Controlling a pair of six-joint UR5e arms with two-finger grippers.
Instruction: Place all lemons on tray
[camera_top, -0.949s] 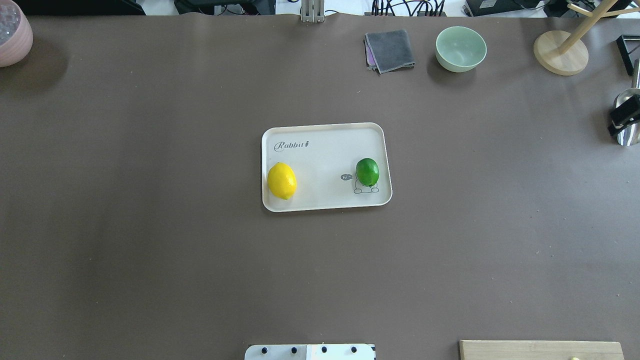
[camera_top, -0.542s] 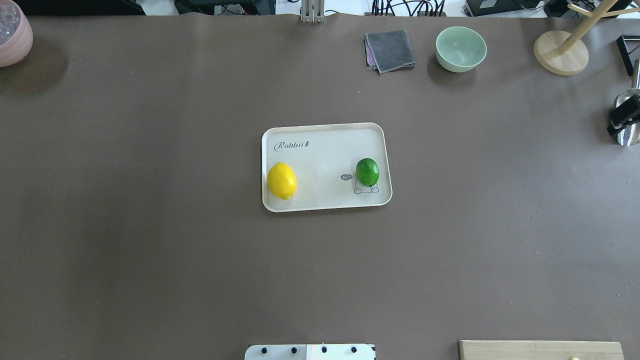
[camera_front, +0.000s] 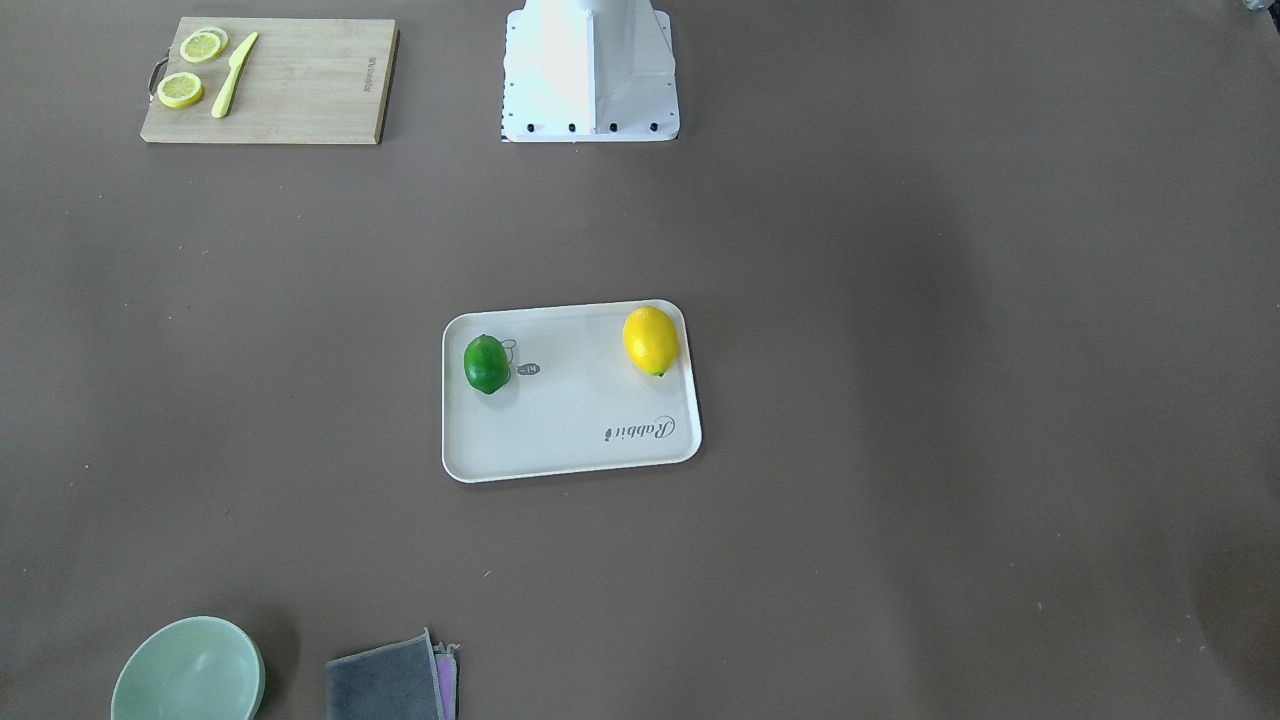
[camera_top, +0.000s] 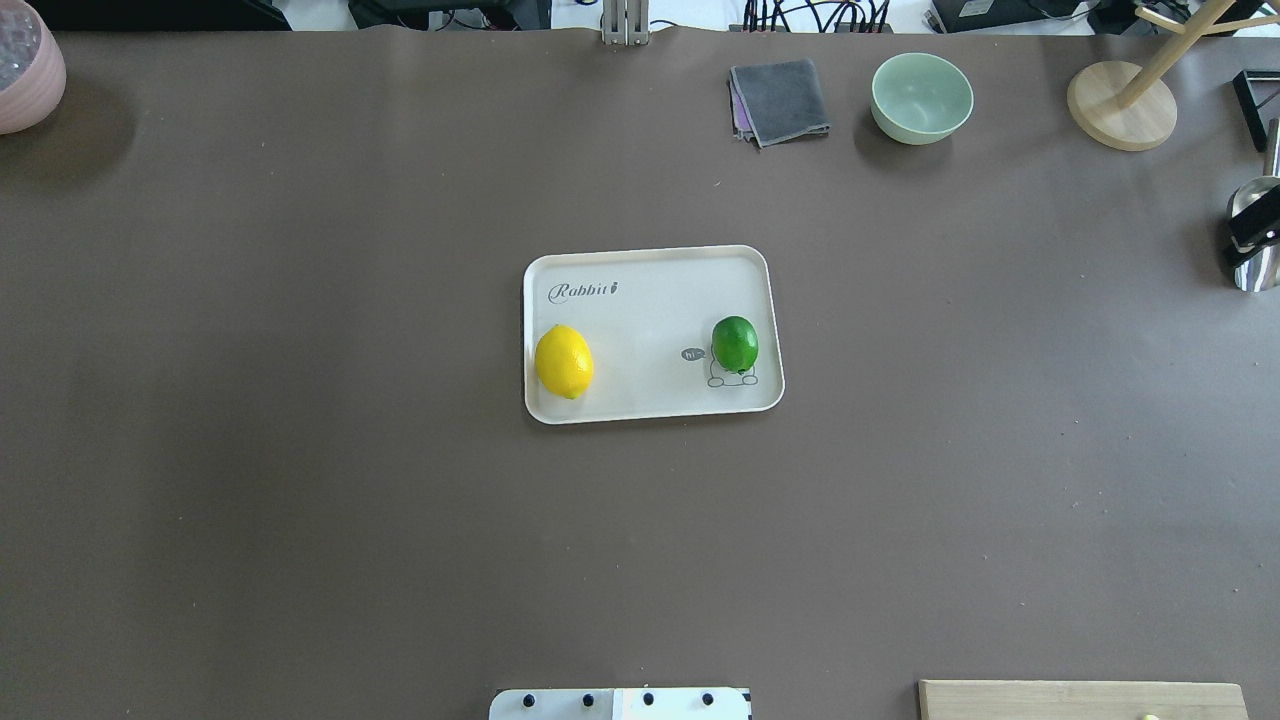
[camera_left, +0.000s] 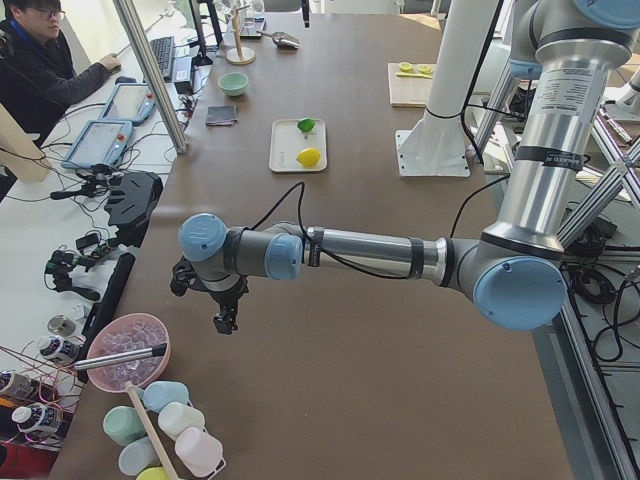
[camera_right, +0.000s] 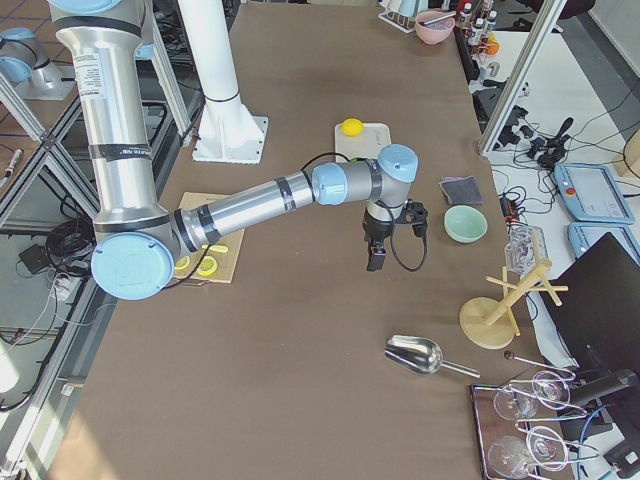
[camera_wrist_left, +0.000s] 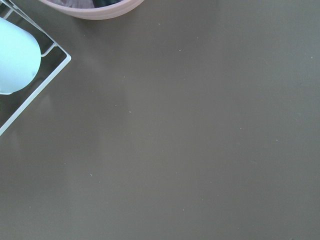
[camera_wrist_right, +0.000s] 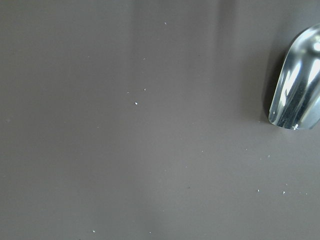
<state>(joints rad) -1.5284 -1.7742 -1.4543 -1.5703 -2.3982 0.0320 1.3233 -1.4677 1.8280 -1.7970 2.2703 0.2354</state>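
The off-white tray lies mid-table. The yellow lemon rests at its left end and the green lemon at its right end; both also show in the front view, the yellow one and the green one. My left gripper hangs over the table's left end near a pink bowl, far from the tray; I cannot tell its state. My right gripper hovers over the table's right part, only its black tip in the overhead view; I cannot tell its state.
A wooden cutting board with lemon slices and a knife lies near the robot base. A green bowl, grey cloth and wooden stand line the far edge. A metal scoop lies at the right end, a pink bowl far left.
The right gripper's black tip at the overhead view's right edge has slid slightly further right. Tray and both lemons have not moved.
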